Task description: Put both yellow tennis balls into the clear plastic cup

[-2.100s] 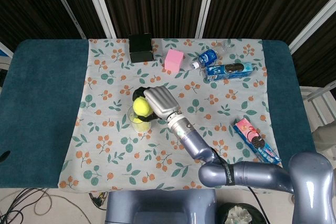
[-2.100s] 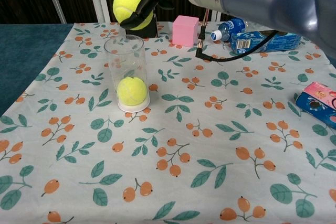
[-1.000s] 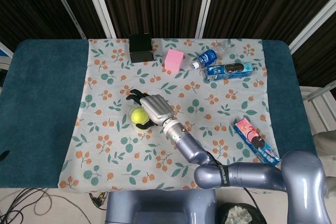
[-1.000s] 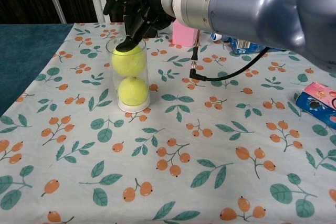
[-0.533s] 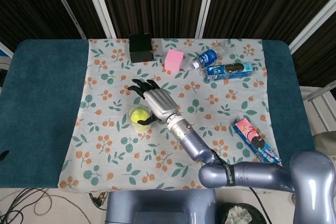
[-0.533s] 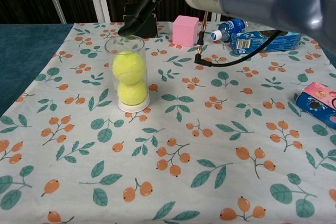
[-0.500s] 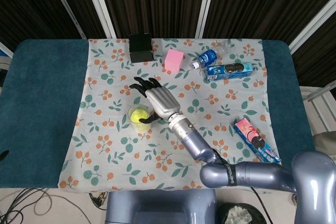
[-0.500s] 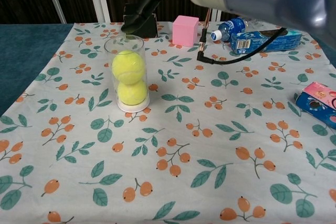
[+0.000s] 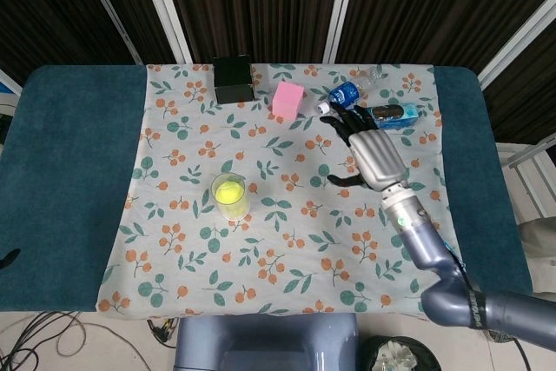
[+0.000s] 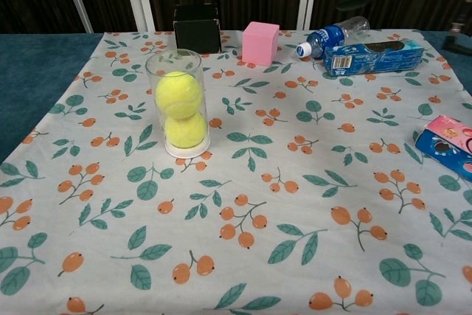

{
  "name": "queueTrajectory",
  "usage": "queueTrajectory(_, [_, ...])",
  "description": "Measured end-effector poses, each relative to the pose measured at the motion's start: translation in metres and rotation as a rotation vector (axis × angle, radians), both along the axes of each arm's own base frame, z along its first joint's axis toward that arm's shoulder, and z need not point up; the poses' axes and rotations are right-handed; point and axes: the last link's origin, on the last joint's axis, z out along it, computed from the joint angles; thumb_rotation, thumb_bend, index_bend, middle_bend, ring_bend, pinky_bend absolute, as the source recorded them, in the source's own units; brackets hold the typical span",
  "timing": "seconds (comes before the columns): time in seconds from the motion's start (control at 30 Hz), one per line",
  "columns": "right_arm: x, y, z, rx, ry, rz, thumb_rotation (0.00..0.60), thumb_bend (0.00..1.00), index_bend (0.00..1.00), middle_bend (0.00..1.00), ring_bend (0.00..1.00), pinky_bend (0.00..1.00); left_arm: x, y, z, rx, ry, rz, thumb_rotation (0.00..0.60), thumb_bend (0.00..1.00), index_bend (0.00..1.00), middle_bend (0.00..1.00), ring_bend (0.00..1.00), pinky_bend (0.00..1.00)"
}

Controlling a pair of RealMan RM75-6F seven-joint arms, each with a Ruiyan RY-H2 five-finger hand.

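The clear plastic cup (image 9: pixel 230 196) (image 10: pixel 177 102) stands upright on the left part of the floral cloth. Both yellow tennis balls are inside it, stacked: the upper ball (image 10: pixel 178 94) rests on the lower ball (image 10: pixel 184 131). From above, only the top ball (image 9: pixel 229 189) shows. My right hand (image 9: pixel 373 156) hovers far to the right of the cup, over the cloth near the blue box, with its fingers spread and nothing in it. Of my left hand, only a black fingertip shows, at the left edge of the head view.
Along the far edge of the cloth are a black box (image 9: pixel 233 78) (image 10: pixel 197 27), a pink cube (image 9: pixel 288 99) (image 10: pixel 260 42), a lying water bottle (image 9: pixel 344 94) (image 10: pixel 332 35) and a blue biscuit box (image 10: pixel 372 57). A pink and blue biscuit packet (image 10: pixel 446 145) lies at the right.
My right hand has released the second ball into the cup, lifted off and swung well to the right. Both balls now sit stacked in the cup.
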Motion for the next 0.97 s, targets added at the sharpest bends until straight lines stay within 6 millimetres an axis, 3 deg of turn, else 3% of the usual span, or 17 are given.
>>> queueTrajectory(0.23, [-0.080,0.054,0.021,-0.093,0.178,0.009,0.600,0.21,0.18,0.05,0.12,0.02,-0.002,0.002,0.001,0.030,0.020,-0.006,0.600,0.03,0.08,0.00,0.00,0.04])
queueTrajectory(0.43, [-0.129,0.093,0.035,-0.114,0.335,-0.042,0.600,0.21,0.18,0.05,0.12,0.01,-0.008,0.009,0.000,0.037,0.045,-0.022,0.600,0.03,0.08,0.00,0.00,0.04])
queueTrajectory(0.67, [-0.160,0.126,0.064,-0.208,0.401,-0.113,0.600,0.21,0.18,0.05,0.13,0.01,-0.014,0.015,-0.005,0.014,0.042,-0.019,0.600,0.03,0.08,0.00,0.00,0.04])
queueTrajectory(0.97, [-0.175,0.144,0.085,-0.293,0.420,-0.125,0.600,0.21,0.18,0.05,0.13,0.01,-0.009,0.013,-0.011,-0.018,0.040,-0.044,0.600,0.03,0.08,0.00,0.00,0.04])
